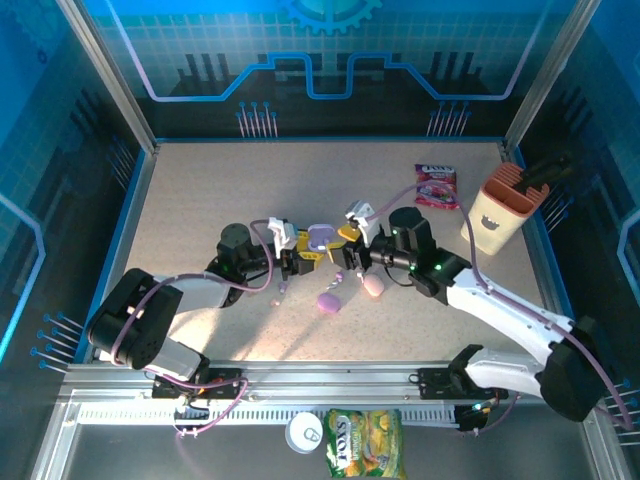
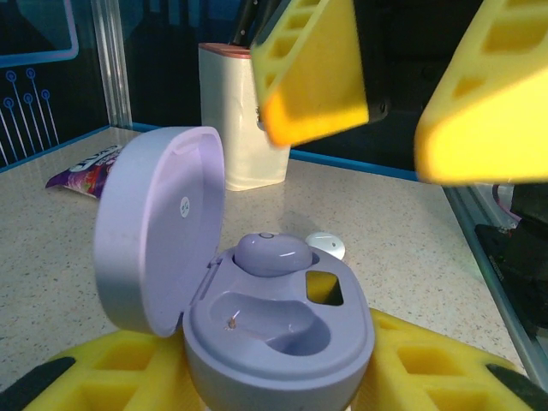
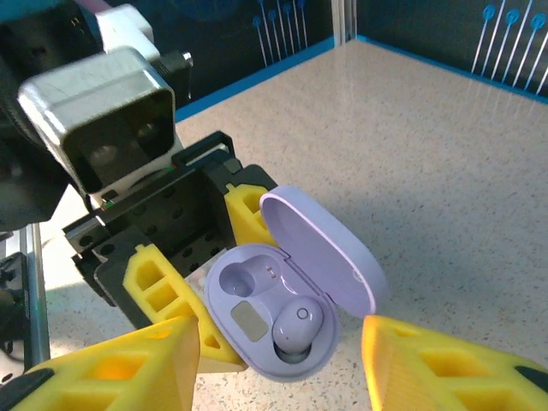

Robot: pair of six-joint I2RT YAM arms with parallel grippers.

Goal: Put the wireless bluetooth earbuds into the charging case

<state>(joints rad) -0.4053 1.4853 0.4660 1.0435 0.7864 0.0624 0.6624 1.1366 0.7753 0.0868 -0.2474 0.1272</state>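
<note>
With lilac case [image 2: 282, 342] pinched in left gripper [image 2: 278, 381] and right gripper [image 2: 385, 133] spread above, treat earbud [image 2: 272, 253] as probably light and slick; pinch gently across stubby sides

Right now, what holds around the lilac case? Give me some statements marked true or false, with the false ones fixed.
1. The case has its lid open. True.
2. Both slots hold earbuds. False: one lilac earbud is seated; the other slot is empty.
3. The left hand grips the case. True.
4. The right hand is shut on an earbud. False: its fingers are apart, with nothing between them.
5. A white earbud sits in the case. False: the white earbud lies on the table behind it.
</note>
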